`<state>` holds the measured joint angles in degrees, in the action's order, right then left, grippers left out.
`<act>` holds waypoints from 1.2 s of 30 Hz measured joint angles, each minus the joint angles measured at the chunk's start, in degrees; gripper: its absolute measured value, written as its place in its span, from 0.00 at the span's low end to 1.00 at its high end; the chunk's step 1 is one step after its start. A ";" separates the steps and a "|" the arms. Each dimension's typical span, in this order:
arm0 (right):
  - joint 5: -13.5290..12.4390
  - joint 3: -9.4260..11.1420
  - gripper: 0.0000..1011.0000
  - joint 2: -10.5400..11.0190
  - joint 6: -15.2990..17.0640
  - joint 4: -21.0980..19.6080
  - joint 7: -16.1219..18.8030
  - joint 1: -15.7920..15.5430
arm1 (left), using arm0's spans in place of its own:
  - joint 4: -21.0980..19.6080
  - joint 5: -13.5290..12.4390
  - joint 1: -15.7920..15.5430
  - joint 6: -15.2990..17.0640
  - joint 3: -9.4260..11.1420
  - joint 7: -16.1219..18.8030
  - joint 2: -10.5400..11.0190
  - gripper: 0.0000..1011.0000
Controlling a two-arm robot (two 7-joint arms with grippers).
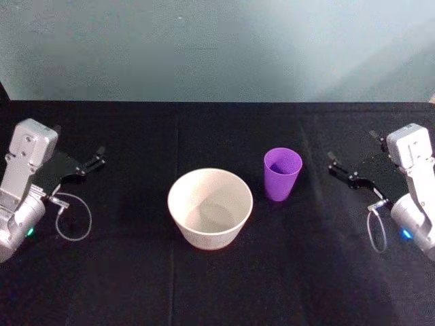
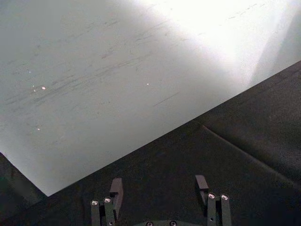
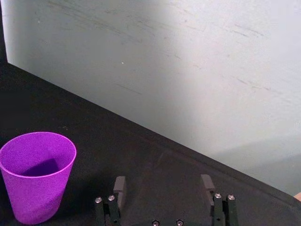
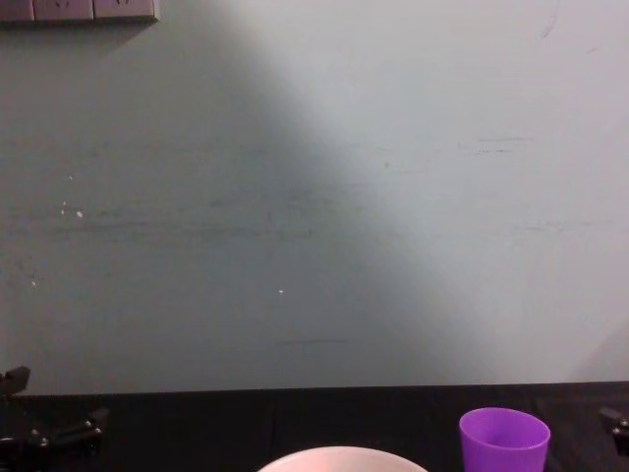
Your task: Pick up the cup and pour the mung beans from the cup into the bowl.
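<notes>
The cup (image 1: 283, 174) stands upright on the black table (image 1: 136, 285), just beside the bowl (image 1: 204, 231) on its right. The right gripper (image 3: 162, 181) waits near the cup and the left gripper (image 2: 159, 181) sits at the left side, both with fingers spread and empty. A cup that light (no handle) could topple from a clumsy nudge, spilling short of the bowl. I can't make out the mung beans in the shadowed inside.

Both arms parked at sides: left end effector (image 1: 92, 161) and right end effector (image 1: 342, 168) fingers spread, empty, angled inward.
</notes>
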<state>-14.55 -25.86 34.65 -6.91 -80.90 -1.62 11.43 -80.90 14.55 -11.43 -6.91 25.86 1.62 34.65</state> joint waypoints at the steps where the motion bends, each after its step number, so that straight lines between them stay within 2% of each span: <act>1: 0.00 0.00 0.99 0.00 0.00 0.00 0.00 0.00 | 0.00 0.00 0.00 0.00 0.00 0.00 0.00 0.99; 14: 0.23 0.31 0.99 -0.02 -0.01 -0.08 0.02 -0.37 | 0.00 0.00 0.00 0.00 0.00 0.00 0.00 0.99; 26: 2.39 0.74 0.99 1.28 1.20 -4.39 1.72 -5.00 | 0.00 0.00 0.00 0.00 0.00 0.00 0.00 0.99; 31: 0.91 0.90 0.99 1.31 1.08 -6.31 4.43 -7.18 | 0.00 0.00 0.00 0.00 0.00 0.00 0.00 0.99; 36: -0.46 0.90 0.99 0.30 0.76 -6.67 6.81 -7.74 | 0.00 0.00 0.00 0.00 0.00 0.00 0.00 0.99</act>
<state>-15.00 -24.97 34.95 -6.14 -87.57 5.19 3.69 -80.90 14.55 -11.43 -6.90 25.86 1.62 34.64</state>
